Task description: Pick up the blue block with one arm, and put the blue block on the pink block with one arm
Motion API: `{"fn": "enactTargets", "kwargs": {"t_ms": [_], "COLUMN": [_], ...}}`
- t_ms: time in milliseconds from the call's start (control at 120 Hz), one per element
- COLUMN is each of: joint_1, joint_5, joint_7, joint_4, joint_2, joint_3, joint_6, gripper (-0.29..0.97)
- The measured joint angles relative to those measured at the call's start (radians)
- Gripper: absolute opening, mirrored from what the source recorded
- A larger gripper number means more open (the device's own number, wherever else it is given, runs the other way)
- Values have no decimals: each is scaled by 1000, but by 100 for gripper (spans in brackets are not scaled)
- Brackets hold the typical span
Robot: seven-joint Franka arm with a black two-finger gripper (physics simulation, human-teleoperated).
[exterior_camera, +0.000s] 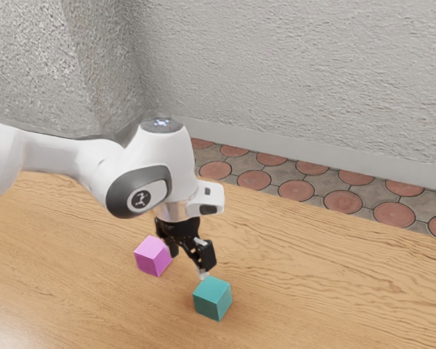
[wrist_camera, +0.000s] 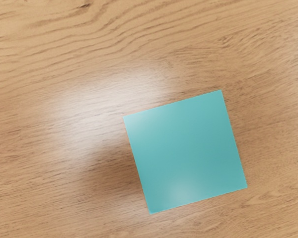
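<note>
The table (exterior_camera: 334,276) is wood with bold grain and a soft sheen. The blue block (wrist_camera: 185,151) and pink block (exterior_camera: 152,256) look smooth and nearly matt; the arm (exterior_camera: 65,156) at left is glossy white, the wall (exterior_camera: 312,65) above rough plaster.

White arm (exterior_camera: 58,156) enters from the left edge of the frame and runs toward centre. Wrist bends downward at centre-left. Black pincer (exterior_camera: 190,262) hangs below it, pointing down and slightly tilted, jaws standing apart.
</note>
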Motion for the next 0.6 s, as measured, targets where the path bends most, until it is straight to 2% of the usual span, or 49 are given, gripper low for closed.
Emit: {"fn": "enactTargets", "kwargs": {"t_ms": [383,600], "joint_1": [-61,-8], "joint_5": [1,7], "joint_7": [-47,-64], "joint_4": [0,0], "joint_2": [83,112], "joint_3": [-25,-21], "joint_6": [79,97], "gripper": [68,68]}}
